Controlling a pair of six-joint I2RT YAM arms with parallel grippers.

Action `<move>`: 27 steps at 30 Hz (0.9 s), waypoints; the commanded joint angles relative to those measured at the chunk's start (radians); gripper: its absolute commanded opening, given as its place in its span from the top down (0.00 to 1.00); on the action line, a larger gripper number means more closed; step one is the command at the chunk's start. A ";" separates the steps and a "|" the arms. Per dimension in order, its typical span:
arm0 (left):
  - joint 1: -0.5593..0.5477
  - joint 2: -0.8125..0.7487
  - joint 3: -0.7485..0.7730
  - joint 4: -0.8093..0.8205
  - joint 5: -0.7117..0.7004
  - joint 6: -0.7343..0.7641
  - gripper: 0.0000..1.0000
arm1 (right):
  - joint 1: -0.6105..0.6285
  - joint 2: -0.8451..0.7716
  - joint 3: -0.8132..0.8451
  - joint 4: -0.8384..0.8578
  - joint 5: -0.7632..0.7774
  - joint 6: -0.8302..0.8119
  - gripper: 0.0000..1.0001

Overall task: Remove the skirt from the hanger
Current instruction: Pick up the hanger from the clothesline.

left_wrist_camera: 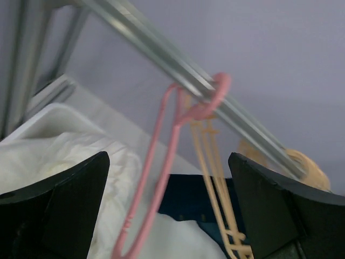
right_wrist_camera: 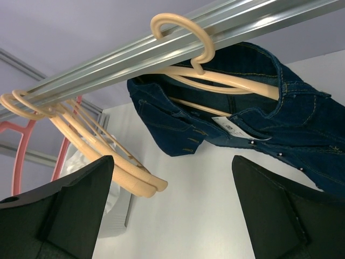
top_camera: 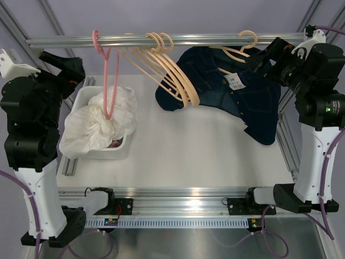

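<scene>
Long silver aluminium rail point(top_camera: 161, 39) spans the rear, above the flat white table point(top_camera: 188, 156). On the rail, left to right: thin pink plastic hanger point(left_wrist_camera: 200, 112); bunch of cream plastic hangers point(top_camera: 183, 89), lower ends swung right; single cream plastic hanger point(right_wrist_camera: 232, 82), carrying the dark blue denim skirt point(top_camera: 226, 91) over the table's right rear. White rectangular plastic bin point(top_camera: 83, 100) sits on the table's left side, under the pink hanger. Crumpled white cloth point(top_camera: 97, 127) lies in the bin, spilling over its near-left rim.

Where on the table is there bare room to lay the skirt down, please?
The tabletop between the white bin and the denim skirt is free, as is the strip toward the near edge. The bin is full of white cloth; empty hangers crowd the rail.
</scene>
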 commanded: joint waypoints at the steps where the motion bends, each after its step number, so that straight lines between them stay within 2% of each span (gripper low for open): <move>1: -0.185 0.048 0.073 0.120 0.079 0.104 0.07 | -0.008 -0.029 -0.008 0.018 -0.050 0.021 0.01; 4: -0.393 0.099 0.115 0.175 0.068 0.167 0.07 | -0.008 -0.039 -0.019 0.017 -0.035 0.048 0.01; 6: -0.522 0.168 0.142 0.191 -0.005 0.235 0.07 | -0.008 -0.046 -0.010 0.004 0.011 0.073 0.01; 7: -0.641 0.198 0.156 0.197 -0.028 0.264 0.07 | -0.010 -0.043 -0.001 -0.022 0.028 0.088 0.01; 9: -0.752 0.307 0.223 0.195 -0.111 0.350 0.08 | -0.014 -0.029 0.031 -0.058 0.077 0.125 0.00; 10: -0.844 0.345 0.248 0.204 -0.137 0.381 0.08 | -0.016 -0.026 0.034 -0.081 0.092 0.143 0.01; 12: -0.918 0.457 0.320 0.214 -0.173 0.434 0.08 | -0.019 -0.027 0.030 -0.089 0.146 0.154 0.01; 14: -0.948 0.525 0.372 0.234 -0.168 0.468 0.08 | -0.020 -0.039 0.028 -0.094 0.219 0.148 0.01; 17: -1.018 0.625 0.412 0.329 -0.187 0.606 0.08 | -0.022 -0.050 0.038 -0.098 0.310 0.119 0.01; 19: -1.041 0.681 0.418 0.399 -0.184 0.675 0.08 | -0.074 -0.053 0.042 -0.105 0.313 0.113 0.01; 22: -1.041 0.715 0.398 0.494 -0.147 0.747 0.05 | -0.100 -0.052 0.010 -0.083 0.255 0.087 0.05; 24: -1.043 0.734 0.377 0.524 -0.138 0.773 0.04 | -0.111 -0.020 -0.013 -0.071 0.117 0.067 0.08; 27: -1.043 0.711 0.324 0.550 -0.167 0.755 0.03 | -0.114 0.010 -0.042 -0.016 0.086 0.016 0.12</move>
